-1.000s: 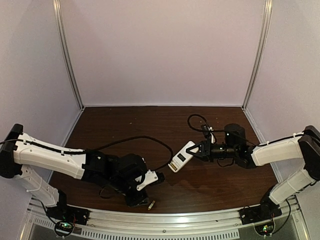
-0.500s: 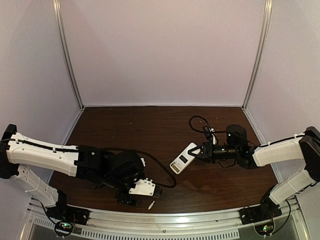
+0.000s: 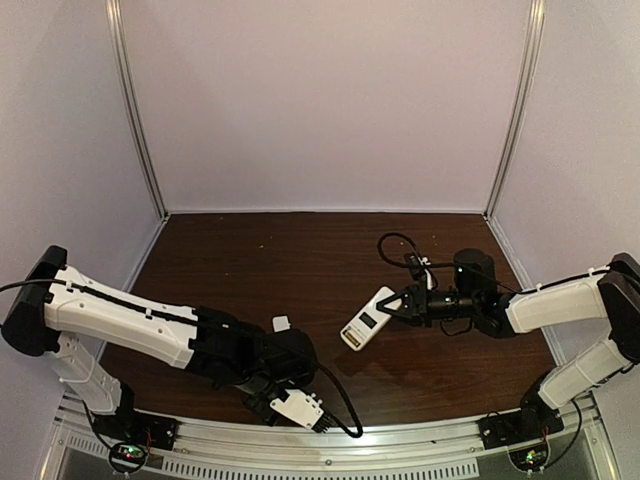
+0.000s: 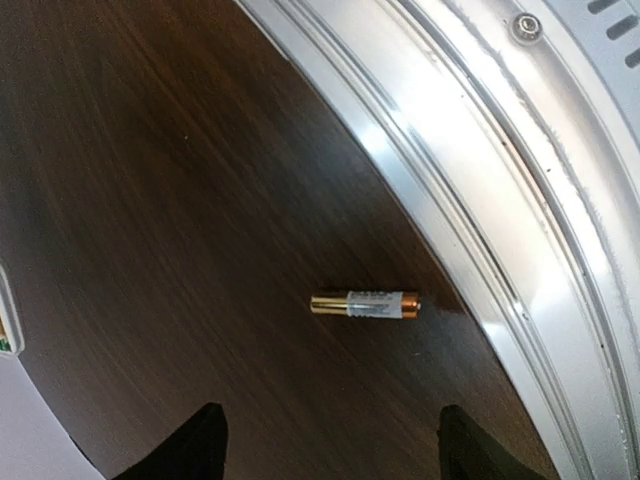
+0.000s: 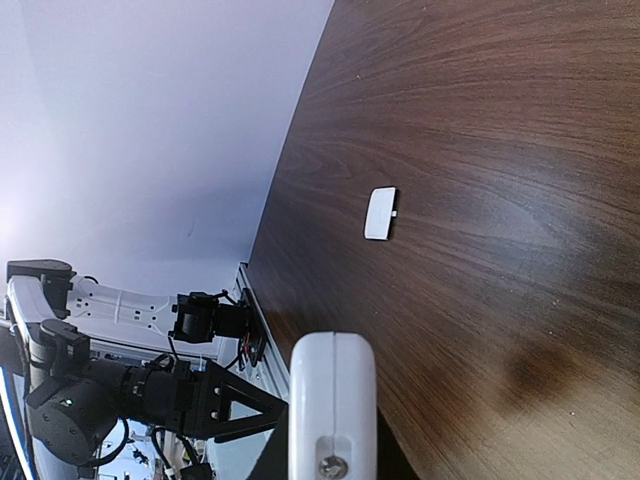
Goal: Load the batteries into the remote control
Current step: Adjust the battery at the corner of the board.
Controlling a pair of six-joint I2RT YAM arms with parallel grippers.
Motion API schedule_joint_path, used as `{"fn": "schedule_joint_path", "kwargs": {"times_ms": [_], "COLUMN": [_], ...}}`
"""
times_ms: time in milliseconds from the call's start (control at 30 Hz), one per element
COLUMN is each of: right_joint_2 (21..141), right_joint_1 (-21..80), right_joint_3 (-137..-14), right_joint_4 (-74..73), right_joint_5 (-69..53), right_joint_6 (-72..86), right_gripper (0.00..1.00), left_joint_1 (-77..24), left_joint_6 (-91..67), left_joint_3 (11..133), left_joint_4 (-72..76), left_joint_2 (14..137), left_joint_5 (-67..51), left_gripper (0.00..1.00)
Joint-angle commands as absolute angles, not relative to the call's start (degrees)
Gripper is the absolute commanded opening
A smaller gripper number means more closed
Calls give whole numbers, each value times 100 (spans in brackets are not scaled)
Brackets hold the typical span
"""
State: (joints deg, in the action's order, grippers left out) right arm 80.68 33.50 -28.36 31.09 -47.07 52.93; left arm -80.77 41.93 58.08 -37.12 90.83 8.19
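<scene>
One battery (image 4: 365, 304), gold with a pale label, lies flat on the dark wood beside the metal rail. My left gripper (image 4: 330, 455) hovers open just short of it, and its dark fingertips (image 4: 205, 442) stand wide apart with nothing between them. In the top view the left gripper (image 3: 297, 409) sits at the near table edge and hides the battery. My right gripper (image 3: 393, 304) is shut on the white remote control (image 3: 365, 318), holding it above the table with its dark recess facing up. The right wrist view shows the remote control (image 5: 332, 390) edge-on.
A small white cover piece (image 3: 281, 323) lies on the table between the arms, and the cover piece (image 5: 380, 213) also shows in the right wrist view. The aluminium rail (image 4: 480, 230) runs along the near edge, close to the battery. Pale walls enclose the table.
My left gripper has opened and swung toward the near edge, coming over the battery. The right gripper has kept the remote almost still.
</scene>
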Motion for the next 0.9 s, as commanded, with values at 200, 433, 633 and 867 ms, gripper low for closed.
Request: {"fn": "schedule_joint_path", "kwargs": {"times_ms": [200, 433, 633, 867], "right_joint_2": [8059, 8068, 8081, 8079], "right_joint_1": [3244, 3179, 3129, 3087], "right_joint_3": [-2657, -2595, -2545, -2484], "right_joint_4": [3569, 3727, 3845, 3992], "right_joint_5": [-4922, -4978, -5027, -5078], "right_joint_6": [5422, 5524, 5587, 5696], "right_gripper": [0, 0, 0, 0], "left_joint_1": [-8253, -8257, -8260, -8253], "left_joint_6": [4687, 4704, 4722, 4736], "left_joint_3": [6325, 6416, 6364, 6291], "left_joint_4": [-3538, -3647, -3700, -3707], "left_joint_2": [9760, 10040, 10115, 10177], "left_joint_5": [528, 335, 404, 427], "left_gripper": [68, 63, 62, 58]}}
